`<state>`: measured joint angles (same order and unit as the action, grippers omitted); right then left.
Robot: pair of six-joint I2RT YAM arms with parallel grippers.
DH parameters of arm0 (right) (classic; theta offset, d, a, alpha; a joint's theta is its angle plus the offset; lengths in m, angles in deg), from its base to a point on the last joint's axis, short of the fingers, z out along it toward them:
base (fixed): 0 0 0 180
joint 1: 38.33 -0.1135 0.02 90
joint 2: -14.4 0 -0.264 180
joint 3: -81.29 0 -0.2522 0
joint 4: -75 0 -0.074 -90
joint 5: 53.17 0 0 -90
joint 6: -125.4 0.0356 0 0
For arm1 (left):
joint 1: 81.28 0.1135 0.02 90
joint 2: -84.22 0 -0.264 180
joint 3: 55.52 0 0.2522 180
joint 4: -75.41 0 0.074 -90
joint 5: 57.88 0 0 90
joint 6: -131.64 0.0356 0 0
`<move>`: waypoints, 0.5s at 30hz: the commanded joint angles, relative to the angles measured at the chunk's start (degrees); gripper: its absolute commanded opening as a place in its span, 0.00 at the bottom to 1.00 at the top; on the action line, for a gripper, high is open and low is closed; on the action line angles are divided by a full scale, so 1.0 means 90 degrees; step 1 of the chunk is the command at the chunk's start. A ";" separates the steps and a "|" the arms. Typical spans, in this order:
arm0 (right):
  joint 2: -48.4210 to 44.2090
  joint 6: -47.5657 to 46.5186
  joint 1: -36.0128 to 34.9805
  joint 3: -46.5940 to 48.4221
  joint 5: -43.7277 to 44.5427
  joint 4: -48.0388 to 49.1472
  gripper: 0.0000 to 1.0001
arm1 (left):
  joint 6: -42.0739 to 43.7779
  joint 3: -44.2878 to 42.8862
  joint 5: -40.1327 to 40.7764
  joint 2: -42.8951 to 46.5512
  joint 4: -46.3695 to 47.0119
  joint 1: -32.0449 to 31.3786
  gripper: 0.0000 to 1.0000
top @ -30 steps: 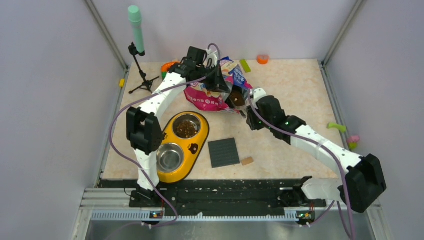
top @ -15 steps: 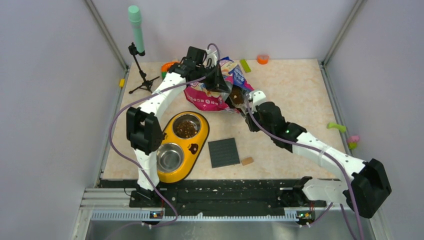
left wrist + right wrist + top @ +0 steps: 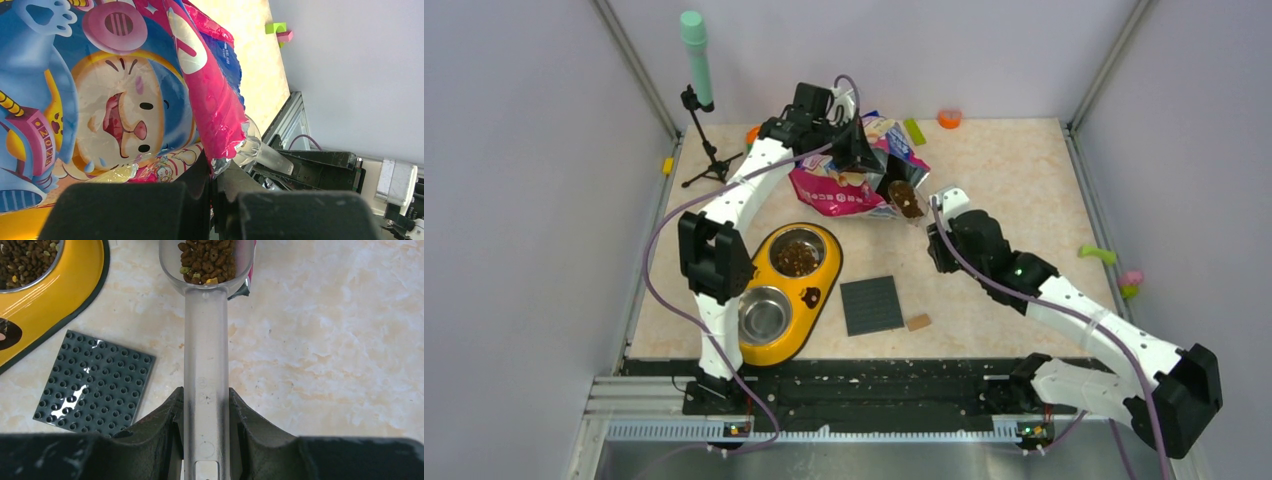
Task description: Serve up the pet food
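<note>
My right gripper (image 3: pixel 206 405) is shut on the handle of a clear plastic scoop (image 3: pixel 206 365) whose bowl holds brown kibble pet food (image 3: pixel 207 260). In the top view the scoop (image 3: pixel 905 199) sits just outside the mouth of the glossy blue-pink cat bag (image 3: pixel 844 190), with my right gripper (image 3: pixel 936 222) to the right and in front of it. My left gripper (image 3: pixel 861 160) is shut on the bag's edge (image 3: pixel 220 135) and holds it up; its jaws pinch the pink foil (image 3: pixel 216 172). A yellow double-bowl feeder (image 3: pixel 784 290) lies left of the scoop, its far bowl (image 3: pixel 796 257) holding kibble, its near bowl (image 3: pixel 764 313) bare steel.
A dark grey studded plate (image 3: pixel 871 304) and a small tan block (image 3: pixel 917 322) lie near the front. A tripod with a green cylinder (image 3: pixel 696 60) stands at the back left. Small toys lie at the back edge (image 3: pixel 949 118) and right edge (image 3: pixel 1099 254).
My right gripper has drawn the scoop back out of the bag's mouth, toward the right and the front, with kibble in it. My left gripper has lifted the bag's edge slightly back.
</note>
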<state>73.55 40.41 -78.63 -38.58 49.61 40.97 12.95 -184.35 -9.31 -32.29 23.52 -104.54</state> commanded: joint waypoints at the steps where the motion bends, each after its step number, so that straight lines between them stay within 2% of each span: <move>1: -0.0273 -0.0078 -0.0044 0.0112 0.0101 -0.0140 0.00 | -0.0074 -0.0408 0.0051 0.0038 0.0701 0.0255 0.00; 15: -0.0236 -0.0524 -0.0063 0.1244 -0.0205 -0.0799 0.00 | 0.0110 -0.0647 0.0390 -0.0246 0.0367 0.0315 0.00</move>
<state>72.39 37.44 -78.65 -32.30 48.86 33.49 12.60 -186.42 -10.07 -33.58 23.26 -103.39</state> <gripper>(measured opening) 0.305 0.010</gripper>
